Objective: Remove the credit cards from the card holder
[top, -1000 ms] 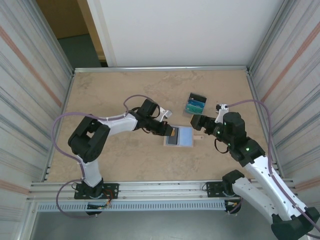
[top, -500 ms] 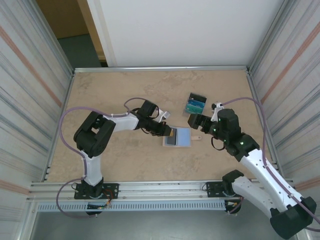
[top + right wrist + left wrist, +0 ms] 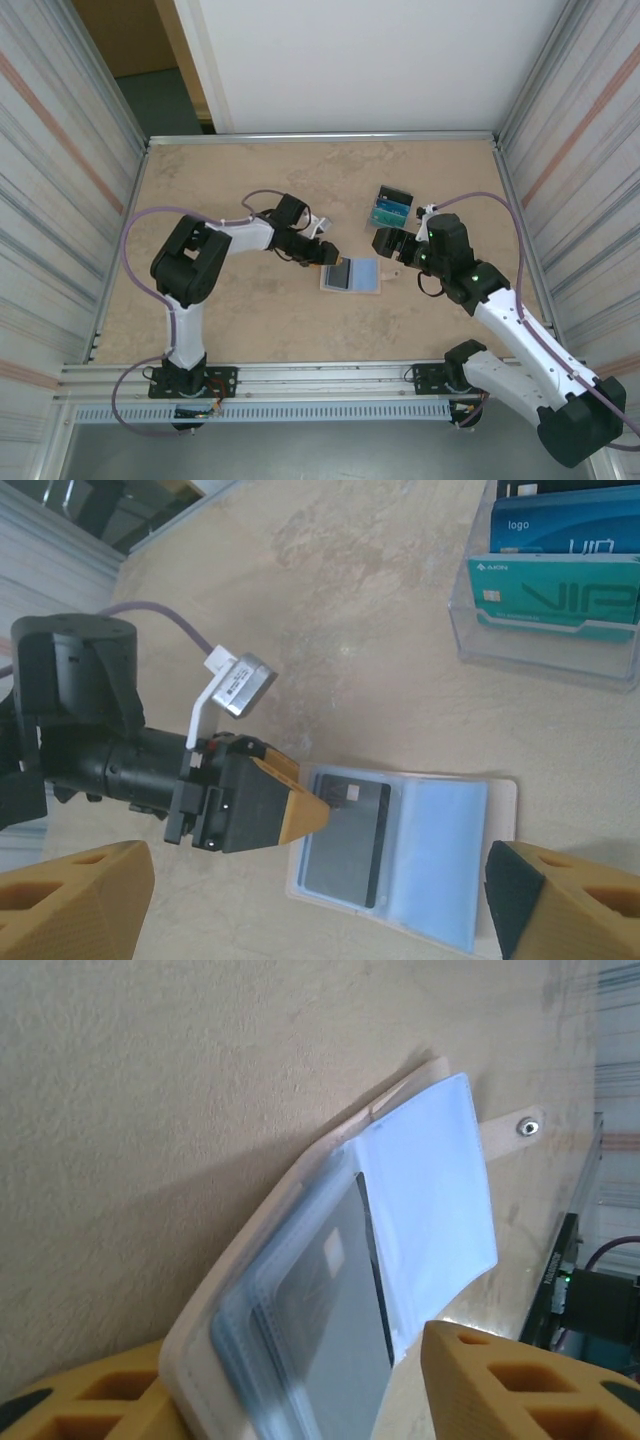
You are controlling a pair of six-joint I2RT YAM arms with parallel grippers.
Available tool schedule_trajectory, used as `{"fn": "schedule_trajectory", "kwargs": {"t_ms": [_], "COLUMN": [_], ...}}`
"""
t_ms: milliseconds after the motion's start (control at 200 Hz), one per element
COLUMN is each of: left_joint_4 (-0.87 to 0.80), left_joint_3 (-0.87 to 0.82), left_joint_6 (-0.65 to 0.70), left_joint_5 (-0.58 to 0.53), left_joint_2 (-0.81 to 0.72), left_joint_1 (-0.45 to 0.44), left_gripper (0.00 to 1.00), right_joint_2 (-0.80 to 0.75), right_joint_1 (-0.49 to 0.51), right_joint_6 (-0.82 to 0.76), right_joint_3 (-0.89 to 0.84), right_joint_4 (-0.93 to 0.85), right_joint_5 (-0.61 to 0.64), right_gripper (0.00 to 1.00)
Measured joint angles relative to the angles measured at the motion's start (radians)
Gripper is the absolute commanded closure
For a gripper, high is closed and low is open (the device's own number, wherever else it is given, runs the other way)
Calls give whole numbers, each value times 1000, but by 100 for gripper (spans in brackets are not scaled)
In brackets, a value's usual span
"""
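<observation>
Our left fingers (image 3: pixel 332 257) stand apart around the near edge of the tan folding card holder with pale blue inner panels (image 3: pixel 353 275), not pinching it. The holder lies open on the beige table (image 3: pixel 220 190). A dark navy plastic card (image 3: pixel 345 840) sits in the pocket just past those fingertips. Our right fingers (image 3: pixel 385 243) are spread wide and empty, above the holder's far side, where its snap tab is.

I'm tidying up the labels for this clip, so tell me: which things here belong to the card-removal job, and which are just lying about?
Belongs to the job: card holder, lying open; dark card in its left panel; left gripper at its edge; right gripper nearby.
Just lying about: clear tray holding teal and blue cards.
</observation>
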Motion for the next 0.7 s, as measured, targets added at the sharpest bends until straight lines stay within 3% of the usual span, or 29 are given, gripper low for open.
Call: {"fn": "schedule_trajectory", "kwargs": {"t_ms": [215, 386, 556, 702], "left_joint_4": [-41, -46, 6, 76], "left_joint_3": [-19, -108, -210, -271], "left_joint_6": [10, 2, -24, -58], "left_joint_5": [-112, -257, -442, -536], "left_joint_2": [-63, -205, -332, -347], "left_joint_1": [1, -18, -127, -201], "left_gripper": [38, 40, 40, 42], "right_joint_2": [30, 82, 161, 238], "right_joint_1": [0, 0, 0, 9], "right_joint_6": [32, 69, 100, 107], "right_joint_3": [0, -2, -40, -58], "right_joint_4": [0, 22, 74, 87], "right_joint_5": [-24, -86, -163, -204], "right_gripper": [34, 45, 51, 58]}}
